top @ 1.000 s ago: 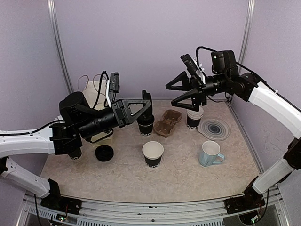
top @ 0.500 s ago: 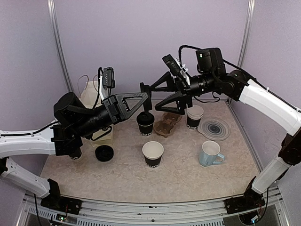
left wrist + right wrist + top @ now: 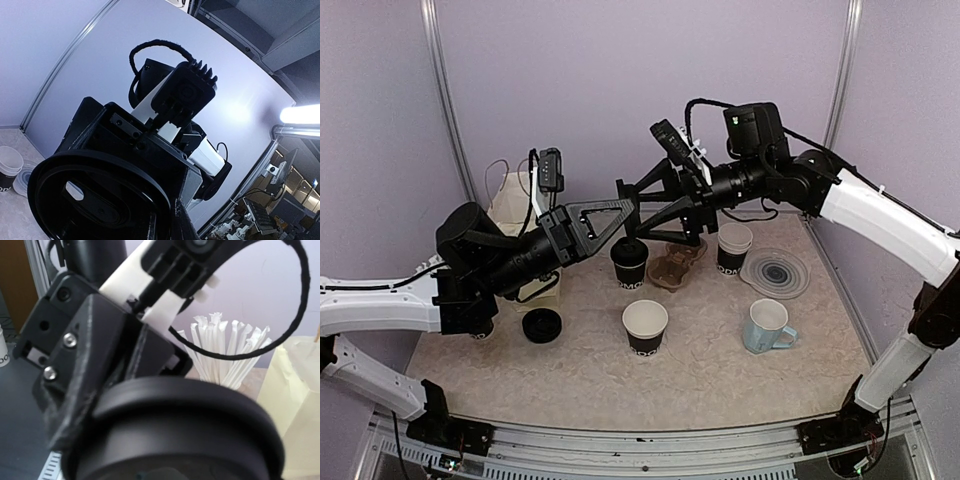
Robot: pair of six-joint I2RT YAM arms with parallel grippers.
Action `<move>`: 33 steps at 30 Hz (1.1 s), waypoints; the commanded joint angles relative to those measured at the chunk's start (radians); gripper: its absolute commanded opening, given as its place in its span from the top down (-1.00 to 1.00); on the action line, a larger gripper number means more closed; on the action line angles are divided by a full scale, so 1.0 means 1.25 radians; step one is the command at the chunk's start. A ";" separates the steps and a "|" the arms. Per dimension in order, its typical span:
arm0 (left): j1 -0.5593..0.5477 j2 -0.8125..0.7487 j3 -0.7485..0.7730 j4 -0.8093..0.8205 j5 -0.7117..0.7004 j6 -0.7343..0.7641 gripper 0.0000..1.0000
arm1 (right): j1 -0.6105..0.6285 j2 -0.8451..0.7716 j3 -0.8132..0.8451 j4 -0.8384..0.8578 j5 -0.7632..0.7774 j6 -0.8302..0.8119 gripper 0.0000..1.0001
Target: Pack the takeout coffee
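My left gripper (image 3: 626,196) is raised above the table's middle, shut on the rim of a black round lid (image 3: 100,192) that fills the lower left wrist view. My right gripper (image 3: 650,210) faces it with its fingers wide apart, one above and one below the lid (image 3: 175,425); I cannot tell whether they touch it. Below stand three black takeout cups: one dark-topped (image 3: 630,262), one showing its white inside (image 3: 645,326) at centre front, and another white-inside one (image 3: 733,246) at the back right. A second black lid (image 3: 542,325) lies at the left.
A brown pulp cup carrier (image 3: 677,258) lies between the back cups. A grey round disc (image 3: 775,272) and a light-blue mug (image 3: 767,326) sit at the right. A cream paper bag (image 3: 518,192) and a cup of white sticks (image 3: 225,347) are at the back left.
My left gripper has barely moved. My right gripper has swung left from above the back right cup to straddle the lid.
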 commanded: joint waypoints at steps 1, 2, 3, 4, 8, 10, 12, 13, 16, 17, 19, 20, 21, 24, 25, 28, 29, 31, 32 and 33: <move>0.004 0.005 -0.011 0.033 -0.019 -0.008 1.00 | 0.016 0.011 0.019 0.014 -0.010 0.024 -0.70; 0.003 0.005 -0.013 0.036 -0.019 -0.010 1.00 | 0.016 0.012 0.018 0.016 -0.008 0.027 -0.66; 0.003 0.006 -0.014 0.037 -0.018 -0.013 0.99 | 0.016 0.013 0.017 0.018 -0.005 0.030 -0.63; 0.004 0.008 -0.015 0.039 -0.017 -0.015 0.99 | 0.017 0.014 0.016 0.022 -0.004 0.034 -0.62; 0.003 0.014 -0.014 0.042 -0.015 -0.017 0.99 | 0.017 0.021 0.014 0.030 -0.004 0.046 -0.52; 0.004 0.015 -0.012 0.033 -0.018 -0.015 0.93 | 0.016 0.024 0.016 0.026 0.000 0.043 -0.43; 0.003 0.014 -0.008 0.001 -0.025 -0.008 0.66 | 0.016 0.021 0.011 0.020 0.015 0.038 -0.40; 0.002 0.011 -0.002 -0.030 -0.036 -0.001 0.47 | 0.011 0.017 0.007 0.018 0.021 0.034 -0.39; -0.024 -0.017 0.016 -0.172 -0.124 0.053 0.04 | -0.026 0.000 -0.037 0.015 0.016 0.030 -0.38; -0.039 -0.035 0.023 -0.229 -0.174 0.075 -0.05 | -0.048 -0.007 -0.057 0.011 0.006 0.029 -0.37; -0.075 -0.061 0.030 -0.344 -0.268 0.105 -0.17 | -0.100 -0.031 -0.102 0.002 -0.011 0.011 -0.36; -0.087 -0.074 0.030 -0.422 -0.314 0.104 -0.20 | -0.126 -0.043 -0.125 -0.010 -0.008 -0.006 -0.36; -0.093 -0.077 0.030 -0.487 -0.359 0.087 -0.20 | -0.147 -0.053 -0.141 -0.027 -0.001 -0.029 -0.36; -0.093 -0.058 0.030 -0.712 -0.486 -0.001 -0.16 | -0.175 -0.069 -0.153 -0.130 0.045 -0.134 -0.37; -0.091 -0.040 0.034 -0.782 -0.518 -0.028 -0.15 | -0.177 -0.073 -0.154 -0.160 0.062 -0.168 -0.37; -0.078 0.036 0.045 -0.914 -0.552 -0.057 -0.09 | -0.179 -0.088 -0.165 -0.220 0.101 -0.231 -0.37; -0.072 0.068 0.044 -0.931 -0.554 -0.059 -0.08 | -0.179 -0.090 -0.166 -0.234 0.112 -0.245 -0.38; -0.059 0.126 0.036 -0.918 -0.546 -0.041 -0.05 | -0.179 -0.088 -0.162 -0.262 0.125 -0.280 -0.39; -0.051 0.153 0.031 -0.894 -0.538 -0.027 -0.04 | -0.179 -0.084 -0.156 -0.280 0.131 -0.294 -0.39; -0.039 0.170 0.025 -0.867 -0.525 -0.013 -0.04 | -0.178 -0.077 -0.147 -0.297 0.135 -0.311 -0.39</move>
